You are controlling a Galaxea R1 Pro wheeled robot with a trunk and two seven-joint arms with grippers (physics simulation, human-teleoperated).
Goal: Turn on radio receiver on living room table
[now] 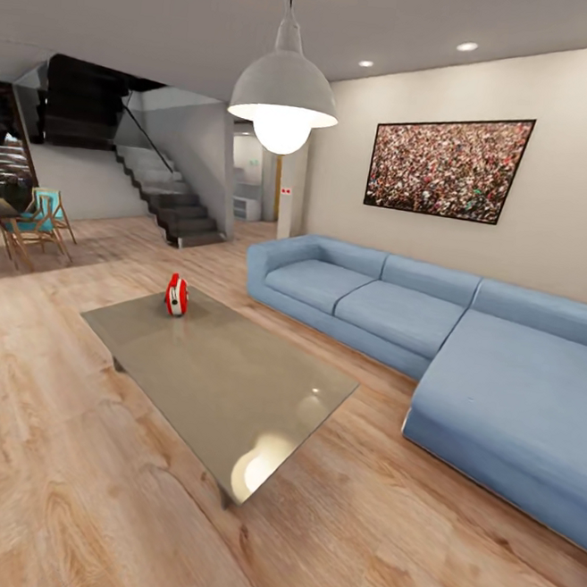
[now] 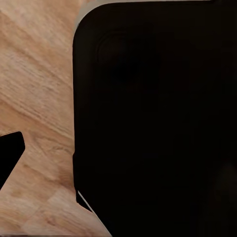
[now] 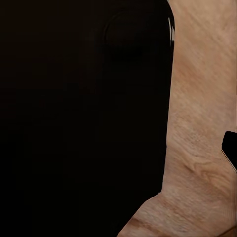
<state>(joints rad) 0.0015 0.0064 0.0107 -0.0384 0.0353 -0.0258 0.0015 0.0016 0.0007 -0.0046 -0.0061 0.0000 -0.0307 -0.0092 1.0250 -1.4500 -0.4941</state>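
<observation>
None of the real work is done yet, as I judge it: the radio receiver [image 1: 177, 294] stands upright on the far end of the surface [image 1: 231, 386], well apart from me, with the blue sofa [image 1: 434, 325] beyond that surface. I am in the living room, over the wood floor [image 2: 34, 89]. Reaching it and pressing its switch are both left. Whether either end effector is spread or pressed together I cannot tell; my wrist views show dark housing and planks.
</observation>
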